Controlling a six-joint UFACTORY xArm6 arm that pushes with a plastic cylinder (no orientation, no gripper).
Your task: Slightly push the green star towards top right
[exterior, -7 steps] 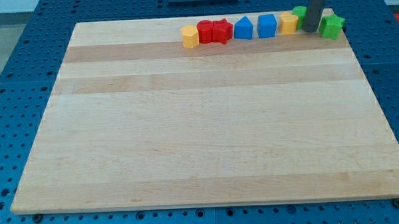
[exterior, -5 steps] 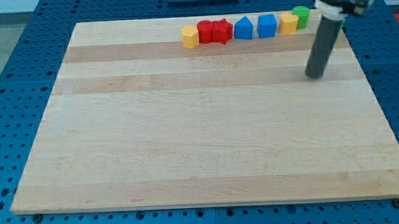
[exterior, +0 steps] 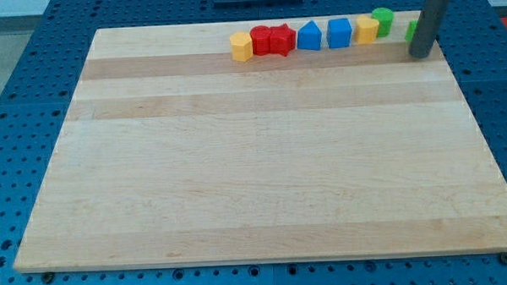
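The green star (exterior: 412,29) sits at the table's (exterior: 237,160) top right corner and is almost wholly hidden behind the dark rod; only a sliver of green shows at the rod's left edge, so its exact pose cannot be confirmed. The tip (exterior: 420,54) rests on the table just below that sliver, at the star's lower side, and contact cannot be told from this view. The arm carries no end effector that opens or clenches; the rod grasps nothing and can only push. Judged from this placement, the star already lies close to the top right edge, and little travel appears to remain; any further push should be short, or the star may leave the table. To the view's left of the star runs a row along the top edge: a green cylinder (exterior: 383,20), a yellow block (exterior: 367,28) touching it, a blue cube (exterior: 339,32), a blue house-shaped block (exterior: 310,36), two red blocks (exterior: 272,39) pressed together, and a yellow hexagonal block (exterior: 242,46). None stands between the tip and the star.
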